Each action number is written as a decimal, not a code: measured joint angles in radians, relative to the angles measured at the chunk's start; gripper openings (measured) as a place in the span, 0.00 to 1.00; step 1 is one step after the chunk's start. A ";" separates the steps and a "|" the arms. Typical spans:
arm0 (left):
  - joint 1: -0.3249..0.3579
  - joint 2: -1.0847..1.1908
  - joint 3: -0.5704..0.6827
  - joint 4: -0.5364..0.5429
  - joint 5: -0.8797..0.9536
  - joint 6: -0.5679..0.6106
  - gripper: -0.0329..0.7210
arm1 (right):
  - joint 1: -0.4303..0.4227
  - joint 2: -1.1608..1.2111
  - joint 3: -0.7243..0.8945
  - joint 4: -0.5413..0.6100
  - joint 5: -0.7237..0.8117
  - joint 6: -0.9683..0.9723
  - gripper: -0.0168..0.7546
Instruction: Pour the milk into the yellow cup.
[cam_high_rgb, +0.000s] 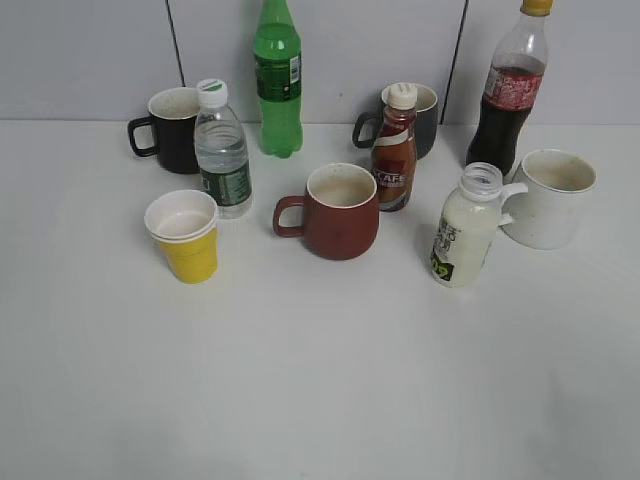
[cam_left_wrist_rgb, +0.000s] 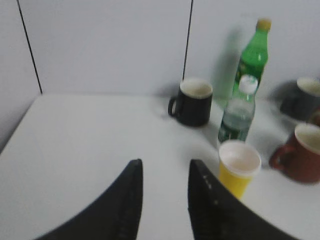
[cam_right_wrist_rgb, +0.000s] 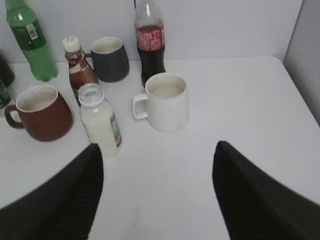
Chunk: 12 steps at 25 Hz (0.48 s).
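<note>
White milk (cam_right_wrist_rgb: 101, 121) upright, right of centre, ahead-left of right gripper (cam_right_wrist_rgb: 157, 192), jaws wide open; left gripper (cam_left_wrist_rgb: 164, 200) open, empty.

The near half of the table (cam_high_rgb: 320, 400) is bare, so a gripper can move freely there. Farther back it gets crowded. The yellow cup (cam_high_rgb: 185, 236) has open space on its left and near sides, but the water bottle (cam_high_rgb: 222, 150) stands just behind it on the right, maybe touching; the view is not clear enough to be sure. The brown mug (cam_high_rgb: 335, 211) sits in the middle, with a gap between it and the yellow cup. The milk bottle (cam_high_rgb: 463, 226) has room on its left and near sides. The white mug (cam_high_rgb: 547, 197) crowds its right side, and the coffee bottle (cam_high_rgb: 394, 148) stands close behind on the left.
</note>
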 joint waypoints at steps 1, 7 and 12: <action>0.000 0.015 0.002 0.000 -0.046 0.000 0.36 | 0.010 0.027 0.016 0.011 -0.058 -0.007 0.69; 0.000 0.289 0.130 0.000 -0.694 0.000 0.36 | 0.107 0.231 0.099 0.031 -0.421 -0.055 0.69; 0.000 0.609 0.151 -0.007 -1.063 0.000 0.36 | 0.156 0.508 0.104 0.034 -0.693 -0.077 0.65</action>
